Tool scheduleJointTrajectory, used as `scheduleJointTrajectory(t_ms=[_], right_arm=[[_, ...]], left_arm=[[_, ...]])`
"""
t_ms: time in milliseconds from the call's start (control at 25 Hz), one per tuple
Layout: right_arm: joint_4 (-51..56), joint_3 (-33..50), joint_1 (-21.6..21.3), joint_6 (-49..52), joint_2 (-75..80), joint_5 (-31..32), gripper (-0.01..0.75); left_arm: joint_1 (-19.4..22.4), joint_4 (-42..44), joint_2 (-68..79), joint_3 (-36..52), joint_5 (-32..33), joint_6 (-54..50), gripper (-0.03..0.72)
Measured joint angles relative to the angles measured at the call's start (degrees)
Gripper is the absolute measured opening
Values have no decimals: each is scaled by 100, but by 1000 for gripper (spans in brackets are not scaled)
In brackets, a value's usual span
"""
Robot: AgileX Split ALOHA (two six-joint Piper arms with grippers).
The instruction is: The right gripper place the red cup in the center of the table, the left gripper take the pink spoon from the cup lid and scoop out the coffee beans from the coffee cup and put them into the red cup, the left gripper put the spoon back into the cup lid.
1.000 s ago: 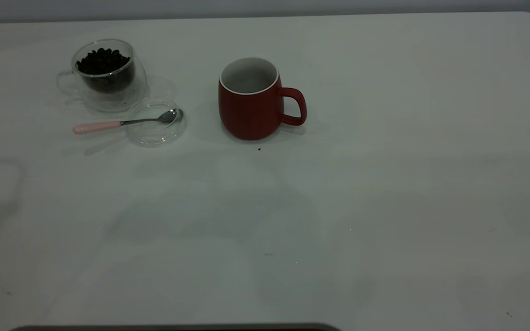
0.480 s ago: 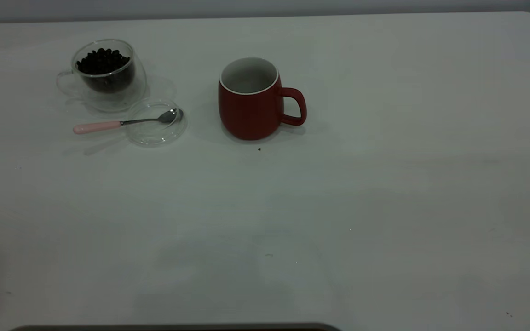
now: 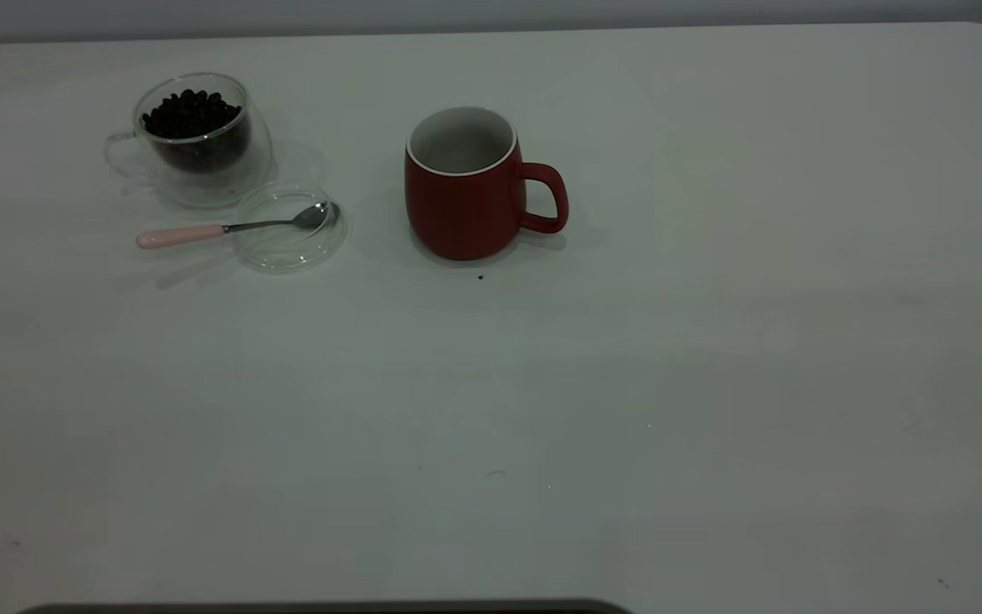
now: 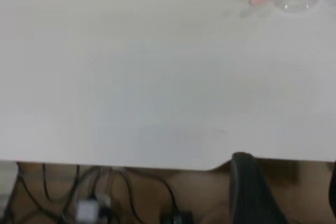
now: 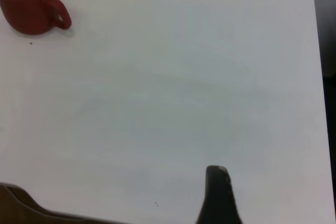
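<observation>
Nearest to me, my left claw hangs over the near edge of the large plain white desk; on its wrist view I see only one dark finger and a sliver of another at the border, with a wide gap between them, so it looks spread and holds nothing. My right claw also sits back over the desk, well apart from everything; only one black finger shows there, so I cannot tell whether it is spread or pressed together.

Farther out, near the middle of the desk's width, stands the pot-bellied dark red ceramic cup, upright, its white inside looking bare, its loop handle toward the right arm's side. A tiny dark speck lies just in front of it.

To its left lies the shallow round clear glass lid. The small spoon with the pale pink handle rests with its metal bowl inside the lid and its handle sticking out over the rim. Just behind the lid stands the clear double-walled glass cup, filled with dark roasted coffee beans.
</observation>
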Motion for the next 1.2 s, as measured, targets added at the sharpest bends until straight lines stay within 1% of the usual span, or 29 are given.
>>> scheduleJointTrajectory(t_ms=[160,400,480,600,1200], right_arm=[[0,0,0,0,0,0,590],[0,0,0,0,0,0,590],[0,0,0,0,0,0,590],[0,0,0,0,0,0,590],[0,0,0,0,0,0,590]], left_arm=[[-35,-45,-808,511,0,28,424],[-455,-143,-1910,1303,-64,34,424],[-576,-143,-2202,1441,-70,34,424],[-688,-138,-2563,1499,-129,34,424],[-694,-13,-2632,1591,-169,34,424]])
